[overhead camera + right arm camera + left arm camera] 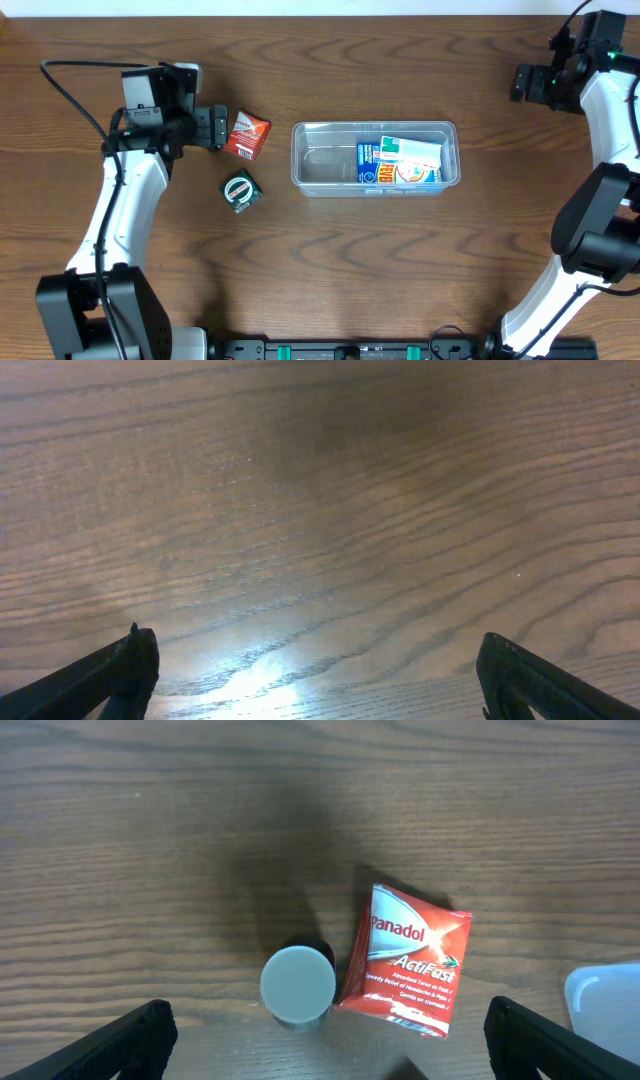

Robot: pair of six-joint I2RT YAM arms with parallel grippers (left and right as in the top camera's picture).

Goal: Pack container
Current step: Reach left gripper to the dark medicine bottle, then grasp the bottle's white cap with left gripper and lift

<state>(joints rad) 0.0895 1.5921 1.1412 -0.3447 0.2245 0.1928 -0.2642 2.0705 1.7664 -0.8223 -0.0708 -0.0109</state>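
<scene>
Table (330,270): dark brown wood grain fills all three views.
Right gripper (318,640): upper right corner of the overhead view, well apart from every item; jaws spread wide over bare wood, holding nothing.
Left gripper (218,128): upper left of centre in the overhead view; jaws spread wide and empty; it points right at the red packet (246,136), tips still well above it.
Container (320,170): clear tub at the middle of the overhead view, long side running left to right; its left half is bare.
Boxes (400,160): blue-and-white cardboard, lying flat in the container's right half.
Red packet: Panadol branding; on the table just left of the container, tilted.
Square item (240,192): small, dark green, with a round white label; lower left of the packet and near it; the left wrist view shows the pale round top of a separate upright bottle.
Step in hand: probably picking up the red packet; turn the wrist to match its tilt; straddle its narrower span; descend clear of the bottle; close only once both fingers flank it; aim for the bare left half.
</scene>
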